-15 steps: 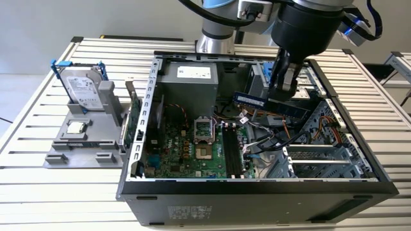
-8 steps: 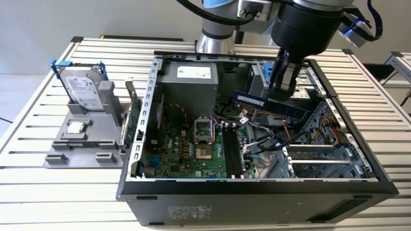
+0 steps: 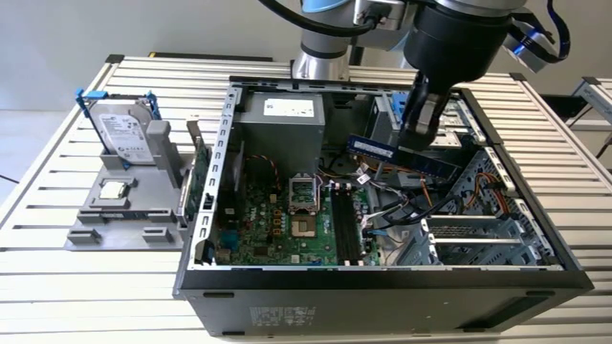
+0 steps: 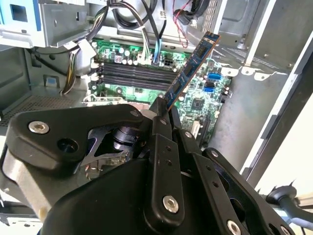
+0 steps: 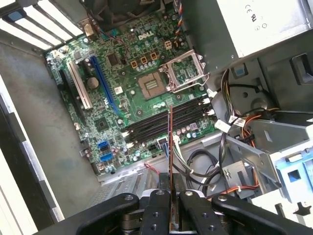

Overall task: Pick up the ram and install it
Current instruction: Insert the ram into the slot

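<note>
Beside the computer case, on the exterior view's left, the hard drive stands parked. Inside the case, above the cables beside the bare memory slots, the gripper pinches the ram edgewise, likely so its lower edge can meet a slot.

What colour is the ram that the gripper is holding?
The ram is blue; the second wrist view shows it best.
</note>
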{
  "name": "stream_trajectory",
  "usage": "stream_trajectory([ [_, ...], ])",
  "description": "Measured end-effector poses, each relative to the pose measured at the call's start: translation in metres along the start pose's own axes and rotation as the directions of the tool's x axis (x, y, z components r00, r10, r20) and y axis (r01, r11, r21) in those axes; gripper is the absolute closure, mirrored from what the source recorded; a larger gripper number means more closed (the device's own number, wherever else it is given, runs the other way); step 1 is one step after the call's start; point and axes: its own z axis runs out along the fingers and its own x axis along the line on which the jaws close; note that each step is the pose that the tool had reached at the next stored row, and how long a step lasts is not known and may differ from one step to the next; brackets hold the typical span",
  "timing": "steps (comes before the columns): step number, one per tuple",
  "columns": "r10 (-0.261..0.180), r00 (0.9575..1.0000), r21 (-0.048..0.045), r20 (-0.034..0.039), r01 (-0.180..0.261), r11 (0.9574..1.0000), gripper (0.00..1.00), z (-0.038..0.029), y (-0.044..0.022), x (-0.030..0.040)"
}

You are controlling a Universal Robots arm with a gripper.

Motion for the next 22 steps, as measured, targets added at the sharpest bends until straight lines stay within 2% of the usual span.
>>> stream_trajectory([
  [13, 0.053, 0.9986, -0.0014, -0.0003, -0.053, 0.9986, 1.00, 0.0001, 0.0000, 0.0000],
  [22, 0.110, 0.9940, -0.0028, -0.0007, -0.110, 0.9940, 1.00, 0.0000, 0.0000, 0.0001],
])
